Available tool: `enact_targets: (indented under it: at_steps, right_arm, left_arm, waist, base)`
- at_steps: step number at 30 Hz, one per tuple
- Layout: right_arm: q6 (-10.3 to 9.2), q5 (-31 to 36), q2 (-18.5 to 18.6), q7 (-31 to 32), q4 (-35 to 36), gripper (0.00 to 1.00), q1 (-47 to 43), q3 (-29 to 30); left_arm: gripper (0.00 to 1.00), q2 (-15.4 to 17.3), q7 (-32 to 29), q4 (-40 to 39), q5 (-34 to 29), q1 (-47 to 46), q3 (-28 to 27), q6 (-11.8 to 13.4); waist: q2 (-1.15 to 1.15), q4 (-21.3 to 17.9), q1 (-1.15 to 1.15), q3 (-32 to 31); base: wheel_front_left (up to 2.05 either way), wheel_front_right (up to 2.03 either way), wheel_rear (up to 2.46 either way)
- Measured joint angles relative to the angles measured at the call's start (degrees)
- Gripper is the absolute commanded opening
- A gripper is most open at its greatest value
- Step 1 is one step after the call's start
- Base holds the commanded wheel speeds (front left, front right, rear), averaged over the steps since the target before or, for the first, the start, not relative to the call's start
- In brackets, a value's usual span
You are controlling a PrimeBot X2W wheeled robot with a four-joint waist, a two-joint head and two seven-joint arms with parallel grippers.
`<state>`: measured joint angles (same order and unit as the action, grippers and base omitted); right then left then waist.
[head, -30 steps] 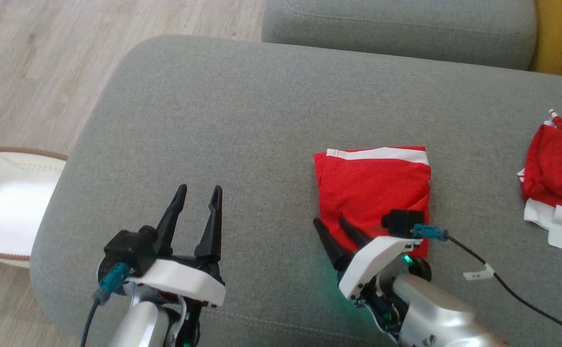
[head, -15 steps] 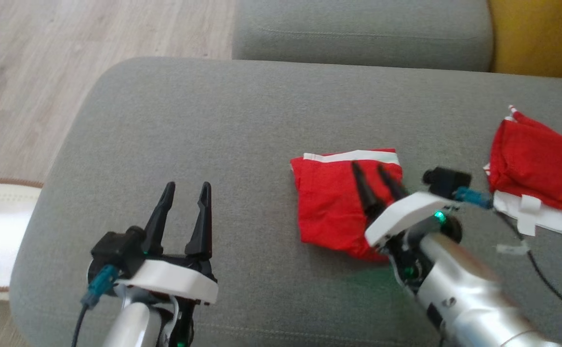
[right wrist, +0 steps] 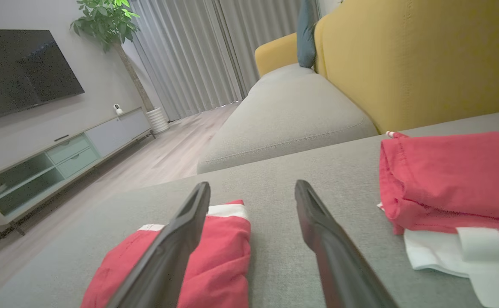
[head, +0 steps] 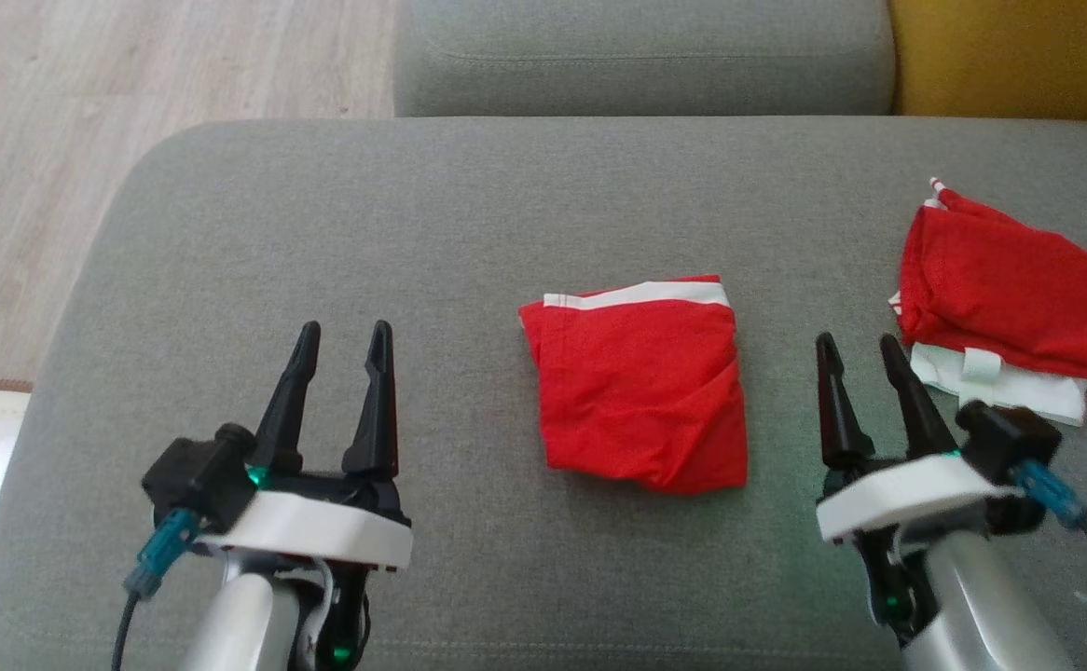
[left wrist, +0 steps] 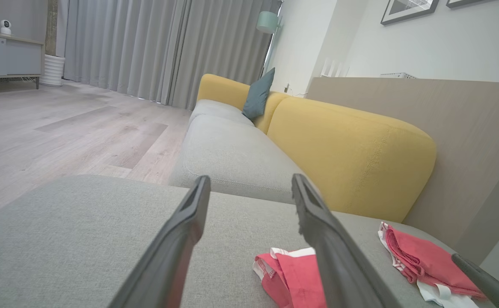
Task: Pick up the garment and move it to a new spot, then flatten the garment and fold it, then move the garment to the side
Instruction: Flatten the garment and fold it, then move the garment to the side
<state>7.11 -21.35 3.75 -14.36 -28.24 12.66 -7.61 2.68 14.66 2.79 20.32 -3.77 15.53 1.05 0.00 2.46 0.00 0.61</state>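
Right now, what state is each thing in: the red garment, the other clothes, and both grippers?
Red garment: folded, lying on the grey cushion, touched by neither gripper.
Red and white pile: stacked, red on white, at the cushion's right.
Left gripper: open, empty.
Right gripper: open, empty, right of the red garment.

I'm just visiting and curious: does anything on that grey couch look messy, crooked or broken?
Nothing looks spilled or broken. The folded red garment lies slightly crooked with a rumpled lower edge, and white cloth pokes out under the red pile at the right.
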Motion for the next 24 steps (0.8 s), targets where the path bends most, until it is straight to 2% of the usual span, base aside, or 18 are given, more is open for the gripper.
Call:
enact_targets:
  at_steps: [6,13,20,24]
  right_arm:
    - [0.0,2.35,-0.52,0.82,8.15,1.0,-5.15,1.87]
    - [0.0,2.25,-0.71,2.9,11.94,1.0,-6.38,1.29]
    - [0.0,-0.7,-0.74,6.61,8.95,1.0,-5.67,-1.71]
    - [0.0,-3.54,-0.77,7.92,3.47,1.0,-2.49,-3.32]
  left_arm:
    - [1.0,-0.01,0.0,-0.73,0.0,0.12,-0.35,-0.04]
    - [1.0,-0.01,0.0,-0.68,0.0,0.18,-0.08,-0.14]
    - [1.0,-0.01,0.0,-0.02,0.0,-0.01,0.51,-1.07]
    - [1.0,-0.01,0.0,0.64,0.0,-0.42,0.68,-1.15]
  waist:
    - [0.0,-1.05,0.0,0.41]
    - [0.0,-1.02,0.0,1.42]
    - [0.0,0.18,0.0,3.34]
    - [0.0,1.29,0.0,4.99]
  base:
    - [0.0,0.0,0.0]
    - [0.0,0.0,0.0]
    - [0.0,0.0,0.0]
    - [0.0,0.0,0.0]
